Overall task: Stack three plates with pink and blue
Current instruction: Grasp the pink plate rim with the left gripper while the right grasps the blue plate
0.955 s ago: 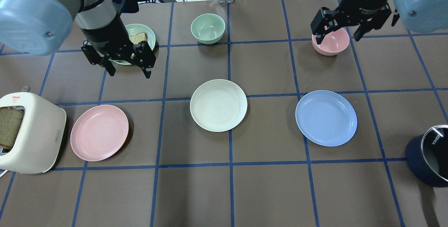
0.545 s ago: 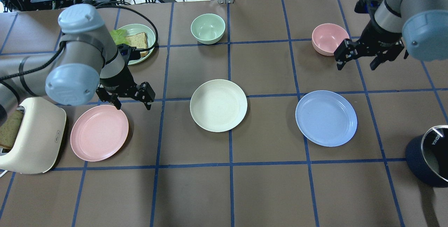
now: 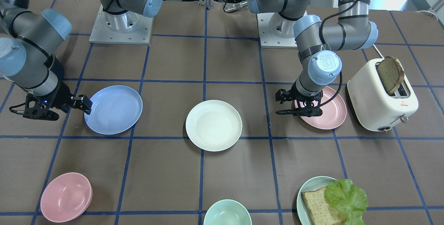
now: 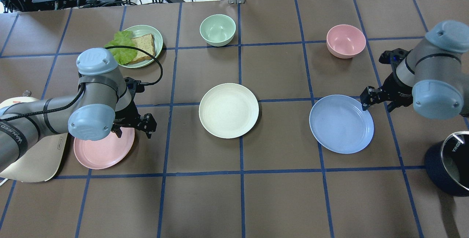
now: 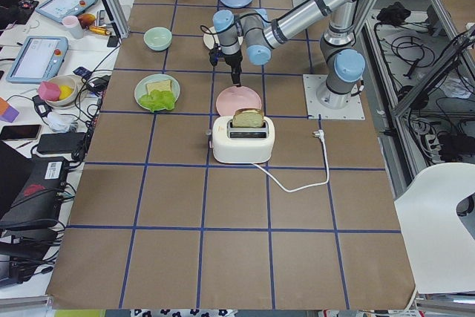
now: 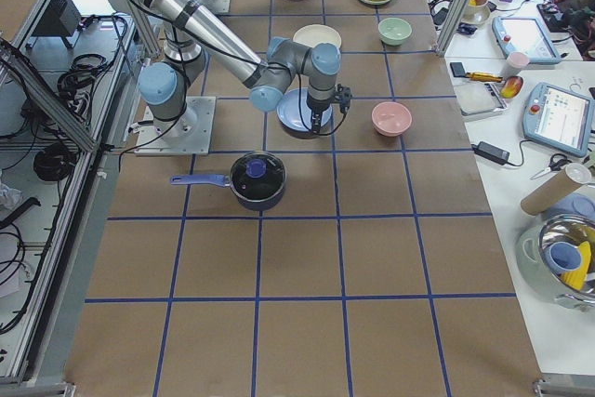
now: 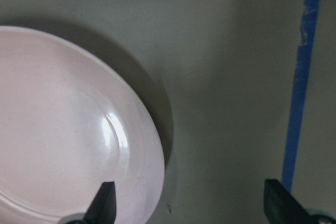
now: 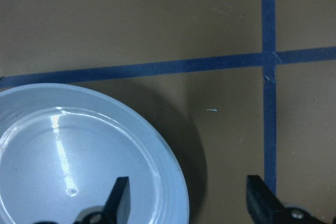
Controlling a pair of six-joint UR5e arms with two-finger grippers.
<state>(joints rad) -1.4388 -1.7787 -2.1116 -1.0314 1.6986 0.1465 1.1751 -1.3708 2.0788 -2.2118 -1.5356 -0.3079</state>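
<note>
The pale pink plate [image 4: 99, 150] lies at the left, the cream plate [image 4: 228, 110] in the middle and the light blue plate [image 4: 341, 124] at the right, each apart on the table. My left gripper [image 4: 133, 133] is open and low at the pink plate's right rim; in the left wrist view one finger [image 7: 102, 203] is over the pink plate [image 7: 63, 129] and the other is over the table. My right gripper [image 4: 377, 106] is open and low at the blue plate's far right rim; in the right wrist view it [image 8: 190, 203] straddles the rim of the blue plate [image 8: 79, 156].
A cream toaster [image 4: 33, 157] with a bread slice stands left of the pink plate. A pale green plate [image 4: 155, 34] with bread and lettuce, a mint bowl [image 4: 217, 29] and a pink bowl [image 4: 346, 40] stand farther back. A dark pot [image 4: 449, 164] is at the right edge.
Both arms have come down and nearer. The left gripper moved from the green plate to the pink plate's rim. The right moved from the pink bowl to the blue plate's rim.
</note>
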